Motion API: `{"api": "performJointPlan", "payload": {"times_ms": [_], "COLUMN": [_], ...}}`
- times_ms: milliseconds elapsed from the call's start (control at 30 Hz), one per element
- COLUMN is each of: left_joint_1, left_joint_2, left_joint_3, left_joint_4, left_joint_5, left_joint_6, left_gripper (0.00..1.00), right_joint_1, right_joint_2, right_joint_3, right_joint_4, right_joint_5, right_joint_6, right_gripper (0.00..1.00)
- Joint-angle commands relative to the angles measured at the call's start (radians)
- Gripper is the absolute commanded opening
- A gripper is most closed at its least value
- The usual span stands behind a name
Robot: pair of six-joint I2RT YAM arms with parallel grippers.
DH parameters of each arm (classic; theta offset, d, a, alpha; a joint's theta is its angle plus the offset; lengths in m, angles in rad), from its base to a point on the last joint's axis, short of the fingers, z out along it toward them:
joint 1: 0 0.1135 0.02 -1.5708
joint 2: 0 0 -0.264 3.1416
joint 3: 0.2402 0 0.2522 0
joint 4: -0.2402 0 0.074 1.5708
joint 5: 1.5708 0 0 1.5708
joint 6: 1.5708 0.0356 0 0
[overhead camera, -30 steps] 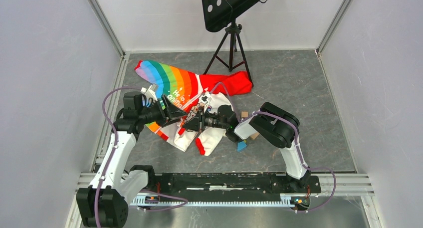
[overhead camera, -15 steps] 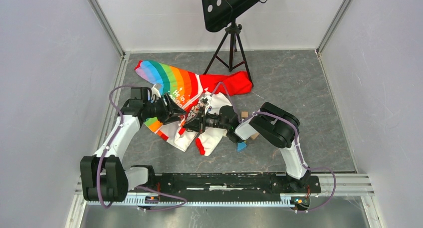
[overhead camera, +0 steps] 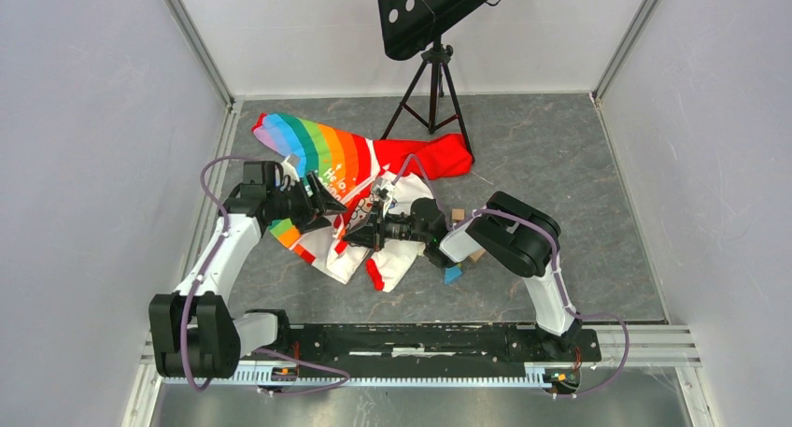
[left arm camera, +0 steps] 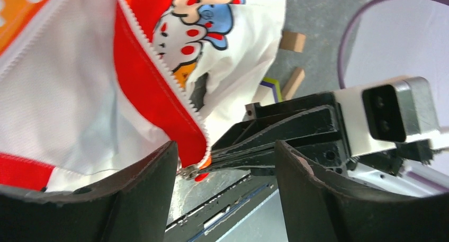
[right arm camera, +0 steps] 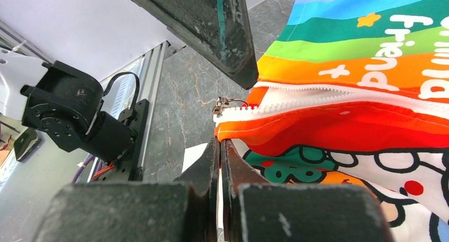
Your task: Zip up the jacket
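Observation:
The jacket lies on the grey floor, rainbow panel and red sleeve toward the back, white cartoon print toward the front. My right gripper is shut on the jacket's orange-red bottom hem, just below the zipper's lower end and holding it off the floor. The metal zipper slider sits at that bottom end of the white zipper teeth. My left gripper is open, and its dark fingers straddle the slider without touching it. The right gripper's black fingers show in the left wrist view.
A black music stand on a tripod stands behind the jacket. Small wooden blocks and a blue block lie to the right of the jacket, and the wooden blocks also show in the left wrist view. Grey walls enclose the floor on three sides.
The left arm has changed posture, its elbow swung out to the left, and its gripper has come down and drawn slightly left from the right gripper. The right arm has held still.

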Motion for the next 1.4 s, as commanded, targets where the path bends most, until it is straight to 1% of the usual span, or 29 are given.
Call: {"api": "performJointPlan", "payload": {"times_ms": [0,33,67,167,233,367,433,500,667,800,833,867,900,933,967,1000,1033,1133,1200,1267,1367], "left_joint_1": [0.011,0.011,0.045,0.052,0.052,0.052,0.052,0.051,0.055,0.063,0.063,0.063,0.053,0.040,0.027,0.025,0.025,0.025,0.025,0.025,0.025], "left_joint_2": [-0.034,-0.029,-0.025,-0.035,-0.047,-0.021,-0.024,-0.033,-0.078,-0.170,-0.200,-0.252,-0.323,-0.394,-0.467,-0.517,-0.536,-0.491,-0.462,-0.422,-0.312], "left_joint_3": [-0.018,-0.039,-0.064,-0.112,-0.157,-0.223,-0.258,-0.277,-0.278,-0.255,-0.238,-0.221,-0.192,-0.144,-0.102,-0.072,-0.051,0.020,0.015,0.015,0.035], "left_joint_4": [-0.045,-0.027,-0.009,0.041,0.116,0.282,0.383,0.440,0.407,0.336,0.333,0.356,0.370,0.331,0.267,0.246,0.224,0.059,0.018,-0.035,-0.116], "left_joint_5": [-0.108,-0.071,-0.034,-0.014,0.014,0.127,0.168,0.183,0.175,0.117,0.114,0.122,0.114,0.058,0.015,-0.005,0.003,0.002,-0.004,-0.053,-0.081], "left_joint_6": [-0.065,-0.091,-0.123,-0.186,-0.245,-0.348,-0.397,-0.433,-0.424,-0.388,-0.377,-0.370,-0.358,-0.310,-0.262,-0.237,-0.222,-0.161,-0.136,-0.108,-0.057], "left_gripper": [0.80,0.82,0.84,0.87,0.90,0.91,0.91,0.91,0.85,0.80,0.76,0.70,0.67,0.68,0.72,0.75,0.76,0.74,0.73,0.75,0.74], "right_joint_1": [0.003,0.002,0.003,0.000,0.000,-0.004,-0.005,-0.006,-0.009,-0.010,-0.010,-0.010,-0.011,-0.010,-0.010,-0.010,-0.010,-0.010,-0.010,-0.010,-0.010], "right_joint_2": [-0.004,-0.006,-0.007,-0.005,-0.002,0.003,0.006,0.008,0.012,0.013,0.013,0.014,0.014,0.013,0.014,0.014,0.017,0.025,0.026,0.024,0.021], "right_joint_3": [-0.003,-0.005,-0.007,-0.012,-0.014,-0.014,-0.013,-0.013,-0.014,-0.013,-0.012,-0.014,-0.014,-0.014,-0.014,-0.014,-0.012,-0.002,0.000,-0.006,-0.012], "right_joint_4": [0.065,0.068,0.068,0.079,0.090,0.102,0.111,0.117,0.123,0.127,0.127,0.127,0.127,0.127,0.126,0.127,0.127,0.128,0.131,0.136,0.140], "right_joint_5": [-0.013,-0.011,-0.009,-0.009,-0.011,-0.015,-0.017,-0.021,-0.022,-0.023,-0.025,-0.025,-0.023,-0.021,-0.019,-0.017,-0.017,-0.020,-0.023,-0.023,-0.026], "right_joint_6": [-0.034,-0.033,-0.034,-0.026,-0.020,-0.010,-0.004,0.001,0.010,0.013,0.013,0.014,0.015,0.014,0.014,0.015,0.016,0.023,0.027,0.025,0.025], "right_gripper": [0.00,0.00,0.00,0.00,0.00,0.00,0.00,0.00,0.00,0.00,0.00,0.00,0.00,0.00,0.00,0.01,0.00,0.00,0.00,0.00,0.00]}}
